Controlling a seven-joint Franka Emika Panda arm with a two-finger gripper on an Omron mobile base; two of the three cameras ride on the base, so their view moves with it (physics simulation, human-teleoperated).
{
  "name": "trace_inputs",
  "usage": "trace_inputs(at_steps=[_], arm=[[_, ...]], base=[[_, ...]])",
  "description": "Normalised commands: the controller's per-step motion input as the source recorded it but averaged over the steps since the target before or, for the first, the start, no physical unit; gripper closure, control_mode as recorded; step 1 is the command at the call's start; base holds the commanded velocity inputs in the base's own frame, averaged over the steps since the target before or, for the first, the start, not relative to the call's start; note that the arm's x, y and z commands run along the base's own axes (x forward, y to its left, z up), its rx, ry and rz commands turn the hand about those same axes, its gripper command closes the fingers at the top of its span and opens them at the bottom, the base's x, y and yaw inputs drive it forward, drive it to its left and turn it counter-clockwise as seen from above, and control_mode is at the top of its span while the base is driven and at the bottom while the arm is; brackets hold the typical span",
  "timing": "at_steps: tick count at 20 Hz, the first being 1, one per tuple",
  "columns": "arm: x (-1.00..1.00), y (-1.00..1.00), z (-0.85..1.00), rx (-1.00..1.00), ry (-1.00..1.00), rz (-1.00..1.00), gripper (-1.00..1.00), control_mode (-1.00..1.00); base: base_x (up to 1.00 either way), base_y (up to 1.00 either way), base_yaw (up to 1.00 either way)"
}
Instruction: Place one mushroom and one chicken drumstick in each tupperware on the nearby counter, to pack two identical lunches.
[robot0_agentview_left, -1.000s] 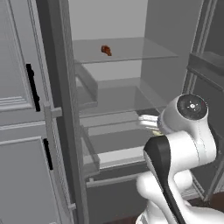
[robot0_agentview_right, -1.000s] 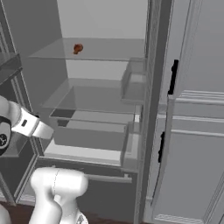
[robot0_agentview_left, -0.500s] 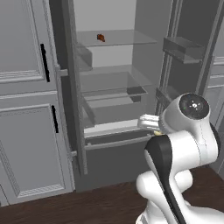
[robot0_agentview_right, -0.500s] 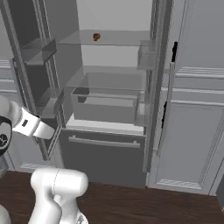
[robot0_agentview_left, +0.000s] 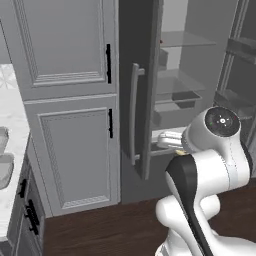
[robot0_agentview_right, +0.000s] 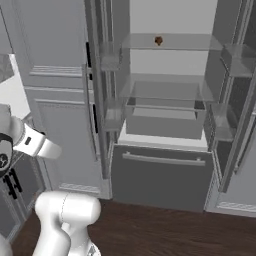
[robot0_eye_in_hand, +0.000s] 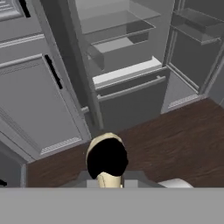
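A: What is the tool (robot0_eye_in_hand: 106, 175) carrying?
B: A pale mushroom (robot0_eye_in_hand: 106, 158). It sits right at the tool in the hand view, dark underside toward the camera. The fingertips are hidden behind it, so I judge it clamped rather than see it.
A: Where does it have to go?
B: To the trays (robot0_agentview_left: 3, 160) on the white tabletop (robot0_agentview_left: 11, 112), at the far left edge of the left base view. The open fridge (robot0_agentview_right: 165, 120) stands ahead and right, so the trays lie well to the tool's left.
A: And the drumstick?
B: A small brown item (robot0_agentview_right: 158, 40) on the top fridge shelf, too small to tell.
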Motion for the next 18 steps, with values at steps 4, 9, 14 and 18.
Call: trace_inputs(at_steps=[4, 9, 14, 18], arm=[[0.0, 0.0, 0.0, 0.0, 0.0, 0.0, 1.0, 1.0], [0.0, 0.0, 0.0, 0.0, 0.0, 0.0, 1.0, 1.0], [0.0, 0.0, 0.0, 0.0, 0.0, 0.0, 1.0, 1.0], [0.0, 0.0, 0.0, 0.0, 0.0, 0.0, 1.0, 1.0]], base=[[0.24, 1.0, 0.01], [0.32, 0.74, 0.14], [0.86, 0.39, 0.31], [0.96, 0.27, 0.37]])
